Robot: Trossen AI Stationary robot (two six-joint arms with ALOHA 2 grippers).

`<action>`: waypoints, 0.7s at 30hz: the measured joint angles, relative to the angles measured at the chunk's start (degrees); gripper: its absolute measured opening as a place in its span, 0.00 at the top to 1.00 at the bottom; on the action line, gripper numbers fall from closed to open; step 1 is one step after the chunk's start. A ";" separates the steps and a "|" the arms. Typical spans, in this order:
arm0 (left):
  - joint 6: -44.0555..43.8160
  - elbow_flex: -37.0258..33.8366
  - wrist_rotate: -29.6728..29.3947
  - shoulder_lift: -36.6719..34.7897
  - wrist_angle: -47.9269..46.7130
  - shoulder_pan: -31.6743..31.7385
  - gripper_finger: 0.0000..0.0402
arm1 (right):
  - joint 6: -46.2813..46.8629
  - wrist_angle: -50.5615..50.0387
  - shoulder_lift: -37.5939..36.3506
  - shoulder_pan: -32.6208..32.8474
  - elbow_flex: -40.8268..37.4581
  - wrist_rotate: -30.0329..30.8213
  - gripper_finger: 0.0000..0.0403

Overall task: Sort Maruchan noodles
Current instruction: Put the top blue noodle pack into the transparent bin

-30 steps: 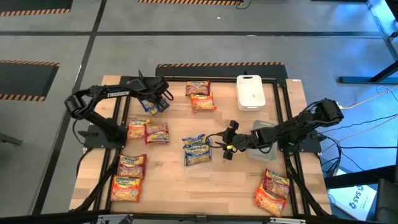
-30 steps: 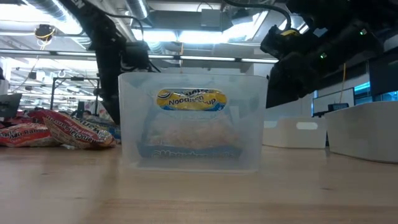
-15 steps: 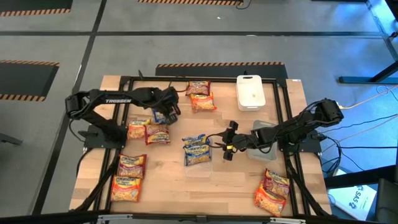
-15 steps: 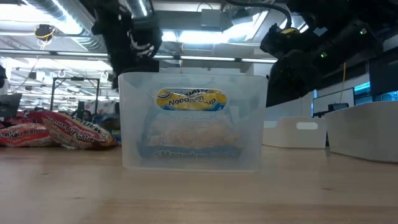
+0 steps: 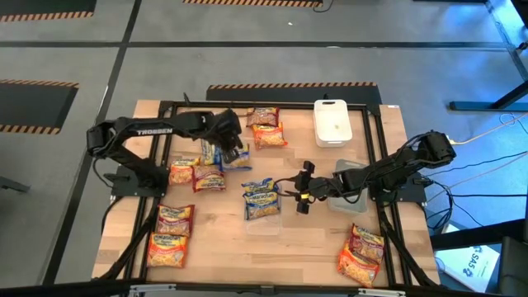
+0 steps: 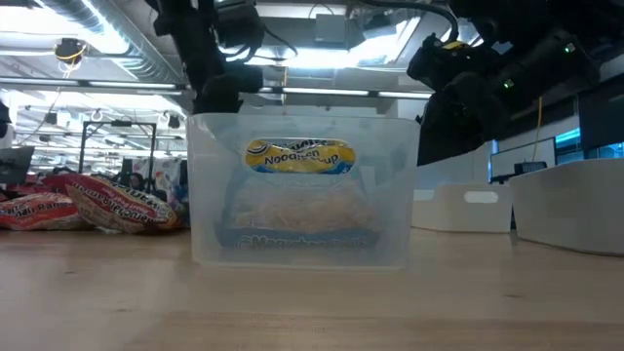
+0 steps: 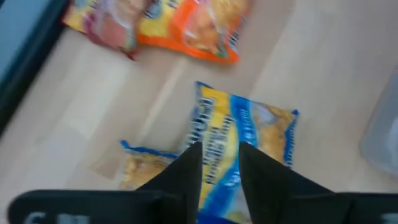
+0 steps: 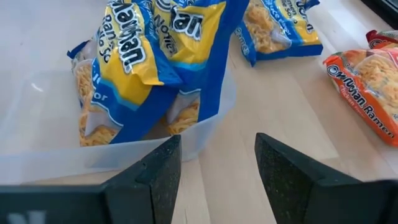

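My left gripper (image 5: 229, 153) hangs over the table's middle-left, opening above a blue-and-yellow Maruchan packet (image 7: 219, 134). A second blue packet (image 7: 144, 168) shows just beside it. My right gripper (image 5: 299, 191) is open and stands level by the right wall of a clear container (image 5: 262, 221), touching nothing that I can see. That container (image 8: 93, 155) holds several blue packets (image 8: 140, 56), which lean against its walls. Orange and dark red packets (image 5: 267, 128) lie flat near the far edge. My left gripper holds nothing between its two fingers (image 7: 189, 168), coming from above and pointing down. The packet lies on the table below the fingers.
More packets lie at the left (image 5: 196, 175), the near left (image 5: 170, 233) and the near right corner (image 5: 361, 254). A white bin (image 5: 332, 121) sits at the far right. Another clear container (image 5: 353, 194) lies under my right arm.
My left gripper has moved toward the table's right and slightly toward its near edge, away from the far-left spot toward the clear container. My right arm has kept still.
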 joint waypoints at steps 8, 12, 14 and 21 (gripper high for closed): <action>3.40 0.36 6.58 1.25 3.32 9.54 0.63 | 0.07 0.44 0.00 0.00 -0.01 0.01 0.52; 3.72 0.36 11.89 3.65 4.89 13.34 0.58 | 0.52 0.55 0.00 0.00 -0.02 0.02 0.52; 4.44 0.34 13.72 5.63 4.56 14.53 0.56 | 0.59 0.47 0.00 0.00 -0.02 0.02 0.52; 8.22 0.29 15.93 12.91 4.75 16.58 0.56 | 0.60 1.55 0.00 -0.02 -0.02 0.04 0.52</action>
